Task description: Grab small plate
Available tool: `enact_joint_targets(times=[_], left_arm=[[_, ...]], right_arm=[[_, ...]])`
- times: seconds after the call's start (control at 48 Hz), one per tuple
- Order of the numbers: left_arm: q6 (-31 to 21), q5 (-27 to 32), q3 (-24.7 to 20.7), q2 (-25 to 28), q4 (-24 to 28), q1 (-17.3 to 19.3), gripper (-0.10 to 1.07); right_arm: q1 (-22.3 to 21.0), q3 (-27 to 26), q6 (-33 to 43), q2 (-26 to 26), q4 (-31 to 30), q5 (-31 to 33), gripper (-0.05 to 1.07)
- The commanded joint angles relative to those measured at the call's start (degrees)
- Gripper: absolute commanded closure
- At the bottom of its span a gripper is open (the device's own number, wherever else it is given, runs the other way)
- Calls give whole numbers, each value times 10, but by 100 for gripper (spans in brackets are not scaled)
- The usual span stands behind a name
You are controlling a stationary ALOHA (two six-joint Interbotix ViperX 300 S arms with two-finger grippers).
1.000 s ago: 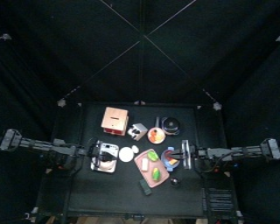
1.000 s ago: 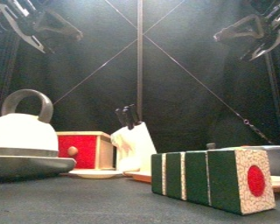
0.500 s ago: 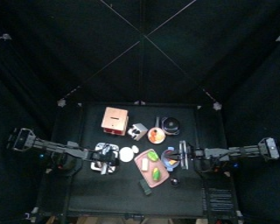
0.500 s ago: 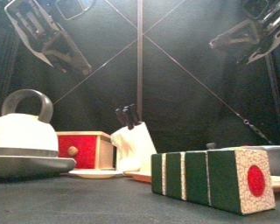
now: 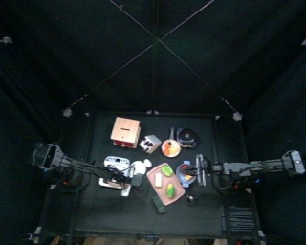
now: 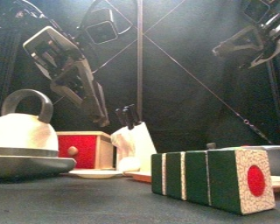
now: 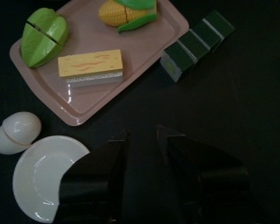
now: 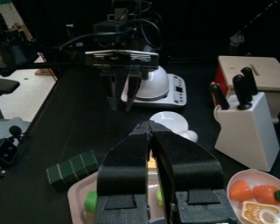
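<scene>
The small plate (image 7: 45, 179) is white and lies on the black table beside an egg (image 7: 17, 131), just off the pink tray's corner. It also shows as small plate (image 5: 139, 168), small plate (image 6: 94, 173) and small plate (image 8: 171, 121). My left gripper (image 7: 143, 137) hangs above the table next to the plate, jaws apart and nothing between them; the right wrist view shows that left gripper (image 8: 125, 96) with its fingers spread. My right gripper (image 8: 154, 144) hovers over the tray side with its jaws together and holds nothing.
A pink tray (image 7: 125, 83) carries cut food. Close by stand a green block (image 7: 199, 48), a white kettle (image 6: 20, 136), a red box (image 6: 84, 149) and a knife block (image 6: 133, 144). A bowl (image 8: 265, 197) sits by the right arm.
The left arm has swung down from high at the left toward the plate, and its jaws have gone from shut to apart. The right arm has hardly moved.
</scene>
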Motion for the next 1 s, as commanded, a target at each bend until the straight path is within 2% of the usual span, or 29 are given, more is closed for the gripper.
enact_joint_targets(times=[0.0, 0.146, 0.292, 0.417, 0.521, 0.667, 0.812, 0.979], left_arm=[[-2, 36, -39, 8, 14, 2, 21], [-7, 146, -92, 35, 48, 3, 21], [-51, 275, -155, 63, 135, -5, 21], [-134, 350, -189, 92, 243, -33, 21], [-242, 424, -207, 126, 346, -70, 21], [-364, 517, -222, 162, 433, -118, 20], [-396, 524, -221, 178, 466, -152, 20], [-402, 519, -216, 196, 443, -155, 21]], right_arm=[[1, -4, 1, 2, 2, 1, 101], [1, -4, 1, 2, 2, 6, 101], [1, -4, 1, 1, 3, 9, 101], [1, -4, 2, -2, 4, 12, 101], [1, -4, 2, -4, 6, 18, 101], [1, -4, 1, -4, 7, 20, 101], [1, -6, 1, -4, 7, 20, 101], [1, -6, 1, -4, 7, 20, 101]])
